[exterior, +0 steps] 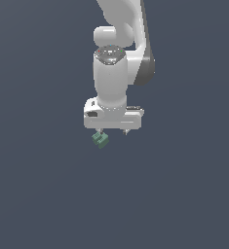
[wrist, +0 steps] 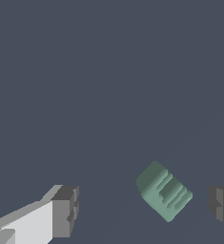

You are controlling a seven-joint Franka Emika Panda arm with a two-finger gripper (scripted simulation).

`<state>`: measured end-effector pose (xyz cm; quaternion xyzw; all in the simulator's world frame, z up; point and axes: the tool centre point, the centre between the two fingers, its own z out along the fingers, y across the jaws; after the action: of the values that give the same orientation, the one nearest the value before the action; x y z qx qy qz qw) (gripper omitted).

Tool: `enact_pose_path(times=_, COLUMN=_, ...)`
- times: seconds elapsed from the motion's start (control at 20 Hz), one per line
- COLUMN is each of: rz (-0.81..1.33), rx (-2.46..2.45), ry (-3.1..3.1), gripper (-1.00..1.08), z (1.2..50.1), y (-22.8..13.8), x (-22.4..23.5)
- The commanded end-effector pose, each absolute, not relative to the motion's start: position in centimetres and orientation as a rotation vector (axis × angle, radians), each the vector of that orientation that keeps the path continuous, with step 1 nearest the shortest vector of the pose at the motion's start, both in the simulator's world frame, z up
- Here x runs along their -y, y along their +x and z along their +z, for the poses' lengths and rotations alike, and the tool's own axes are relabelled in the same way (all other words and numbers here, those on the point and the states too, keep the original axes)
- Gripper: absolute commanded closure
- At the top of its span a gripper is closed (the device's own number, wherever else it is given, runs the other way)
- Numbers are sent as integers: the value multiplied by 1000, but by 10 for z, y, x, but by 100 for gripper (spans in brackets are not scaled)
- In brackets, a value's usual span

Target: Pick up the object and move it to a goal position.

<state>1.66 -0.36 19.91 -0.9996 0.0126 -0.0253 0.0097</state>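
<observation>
So far only the approach looks done: the claw (exterior: pixel 113 131) hangs just above the green object (exterior: pixel 100 140), low of centre in the exterior view, spread wide and holding nothing. In the wrist view the object (wrist: pixel 164 191) sits between the fingers (wrist: pixel 66 210), nearer one. Closing, lifting and carrying to the goal, which is not marked, remain.

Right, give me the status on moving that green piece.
Done: the gripper is open and brought to the green piece, which lies between the fingers, off-centre toward one of them. In hand: lining up the grasp; nothing is gripped, and the fingers stand apart from the piece. Left: close, lift and carry it to the goal. No goal marker shows in either view.
</observation>
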Motion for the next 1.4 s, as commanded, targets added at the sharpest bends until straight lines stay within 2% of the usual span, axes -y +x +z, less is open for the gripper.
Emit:
enact_pose_path(times=0.0, rz=-80, rx=-34, ry=-3120, gripper=-92, z=200, y=17, x=3)
enact_pose_path(times=0.6, rz=-62, rx=-241, ry=-3109, gripper=-92, z=178, y=7, x=14)
enact_pose_path(times=1.35, rz=-14, rx=-915, ry=-2992, gripper=-92, z=115, y=-32, x=53)
